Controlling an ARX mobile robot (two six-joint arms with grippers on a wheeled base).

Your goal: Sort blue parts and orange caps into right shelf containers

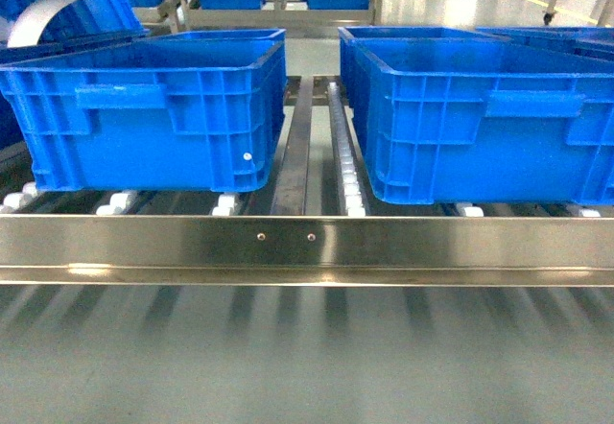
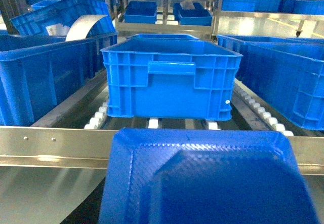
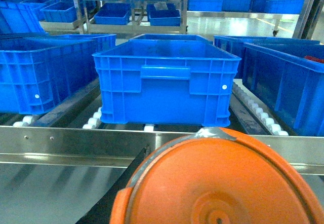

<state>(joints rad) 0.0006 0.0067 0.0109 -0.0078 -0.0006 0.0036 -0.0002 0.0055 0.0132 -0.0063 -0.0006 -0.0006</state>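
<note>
Left wrist view: blue part (image 2: 207, 183) filling lower frame, bin (image 2: 172, 82) straight beyond it at centre. Right wrist view: orange cap (image 3: 217, 183) at bottom, bin (image 3: 164, 79) dead ahead, slightly left. No claw visible anywhere; grip state impossible to tell, likely carrying.

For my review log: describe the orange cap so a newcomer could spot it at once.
Start at the steel front rail of the roller shelf in the right wrist view. Just below it, filling the bottom edge, sits the orange cap: round and orange, while all the bins behind are blue and rectangular.
</note>
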